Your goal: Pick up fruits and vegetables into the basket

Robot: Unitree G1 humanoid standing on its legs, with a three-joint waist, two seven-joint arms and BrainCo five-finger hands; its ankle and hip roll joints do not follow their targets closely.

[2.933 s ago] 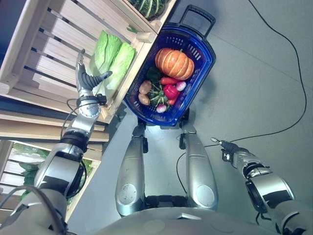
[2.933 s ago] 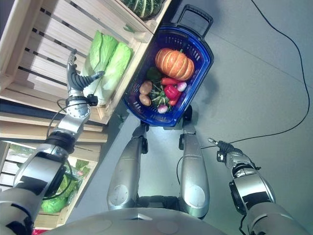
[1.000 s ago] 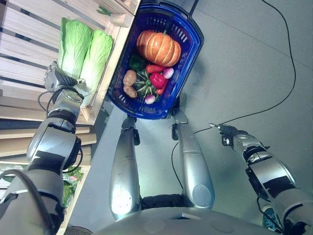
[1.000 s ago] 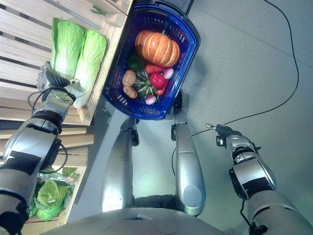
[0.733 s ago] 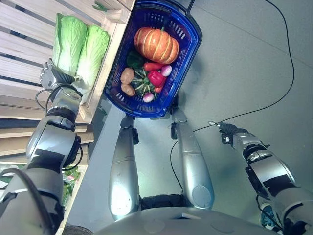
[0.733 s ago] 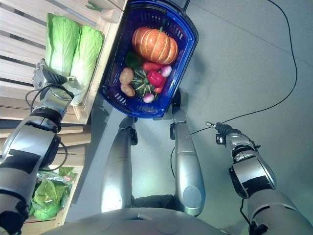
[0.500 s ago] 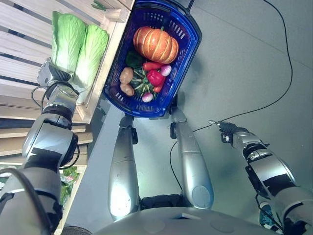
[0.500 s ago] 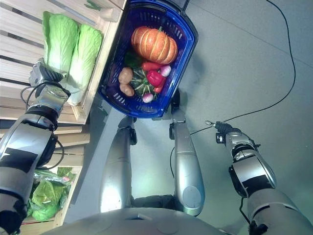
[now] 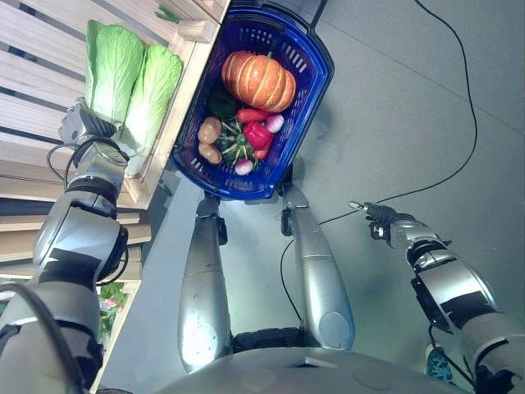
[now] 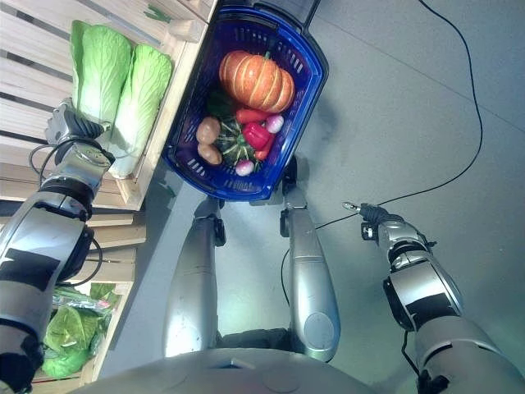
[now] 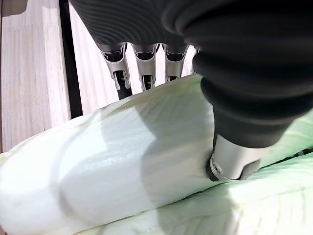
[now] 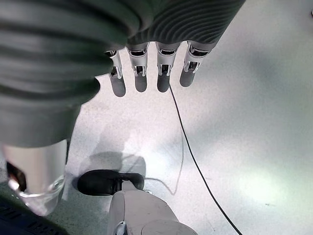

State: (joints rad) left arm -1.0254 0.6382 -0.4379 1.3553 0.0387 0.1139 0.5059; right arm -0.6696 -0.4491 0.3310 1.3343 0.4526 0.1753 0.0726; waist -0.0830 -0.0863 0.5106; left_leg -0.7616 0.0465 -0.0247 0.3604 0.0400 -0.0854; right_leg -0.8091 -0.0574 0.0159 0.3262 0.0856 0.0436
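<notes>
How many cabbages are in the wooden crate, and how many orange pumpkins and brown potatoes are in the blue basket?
Cabbages: 2
Pumpkins: 1
Potatoes: 2
Total: 5

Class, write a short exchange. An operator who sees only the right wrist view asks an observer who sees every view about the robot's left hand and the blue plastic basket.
Operator: What is the left hand doing?
Observer: The left hand grips the pale green napa cabbage in the slatted wooden crate, thumb on its near side, fingers over the far side.
Operator: What is in the basket?
Observer: The blue plastic basket already holds a ribbed orange pumpkin and smaller vegetables.
</notes>
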